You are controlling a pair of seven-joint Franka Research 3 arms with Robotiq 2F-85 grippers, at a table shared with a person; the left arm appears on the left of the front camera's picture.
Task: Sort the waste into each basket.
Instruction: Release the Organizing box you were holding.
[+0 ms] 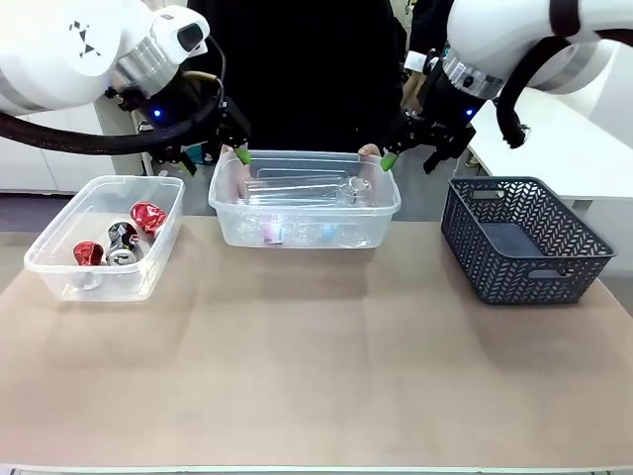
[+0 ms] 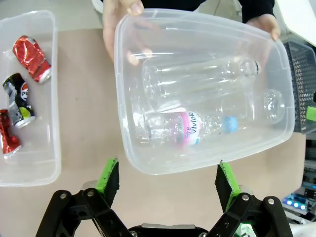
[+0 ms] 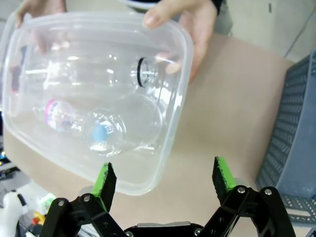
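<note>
Middle tub (image 1: 381,206) of bottles (image 2: 182,129), person holding its far rim: light, thin, flexy, slick — pinch near rim; left gripper (image 2: 168,180) and right gripper (image 3: 164,178) both spread wide, empty.

Left gripper (image 2: 168,182) hovering wide open over a held tub of bottles

A person's hands, one (image 2: 121,22) at the far left corner and the other (image 2: 264,22) at the far right, are gripping the rim of a clear tub (image 2: 129,148) that is holding clear plastic bottles, one with a pink-and-white label (image 2: 185,129) and a blue cap. Beside it on the tan worktop (image 2: 86,108), a second clear tub (image 2: 34,170) is holding two crushed red cans (image 2: 30,58) and a black-silver can (image 2: 19,100). A dark lattice basket (image 2: 302,84) is showing at the right edge.
</note>
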